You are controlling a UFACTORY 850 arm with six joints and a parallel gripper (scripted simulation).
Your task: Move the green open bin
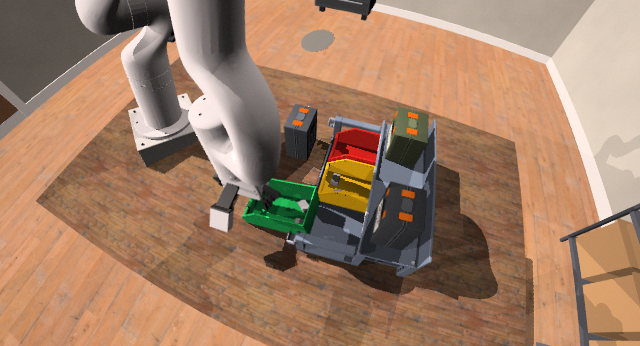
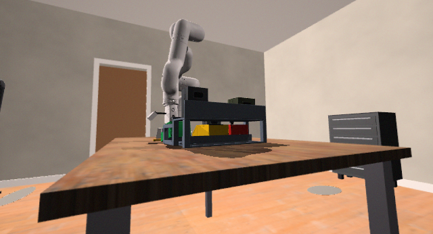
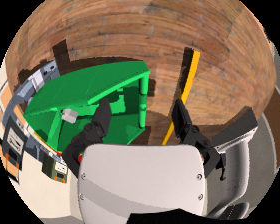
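Green bin out front of its shelf, end effector spread and holding nothing

From the top, the end effector [image 1: 269,201] [image 2: 171,117] [image 3: 142,105] is low over the open front of the green bin [image 1: 285,225] [image 2: 180,129] [image 3: 86,86], which reaches away from it to the near edge of the shelf [image 1: 327,248] [image 2: 221,111] [image 3: 36,80]. Grey parts [image 1: 303,205] [image 3: 69,116] lie in the bin. Farther off, the yellow bin [image 1: 347,198] [image 2: 211,130] and red bin [image 1: 360,137] [image 2: 239,129] sit on the shelf, open fronts towards the arm.

From the exterior, a shelf post crosses the green bin below the end effector. Its back looks higher than its front, so I judge it tilted, probably with the rear still borne by the shelf edge. The base contact is hidden.

From the wrist, the fingers stand wide apart, one over the bin's inside and one outside its front, with the front rim between them. A yellow strip [image 3: 192,75] lies on the bench [image 1: 200,266] [image 2: 135,166] [image 3: 166,30], beyond the outer finger.

The step in hand looks like drawing the bin clear and setting it down. If the rear is indeed propped, the next move calls for a fresh grip on the front rim, a level pull away from the shelf, then a gentle lowering; a jerk could spill the parts.
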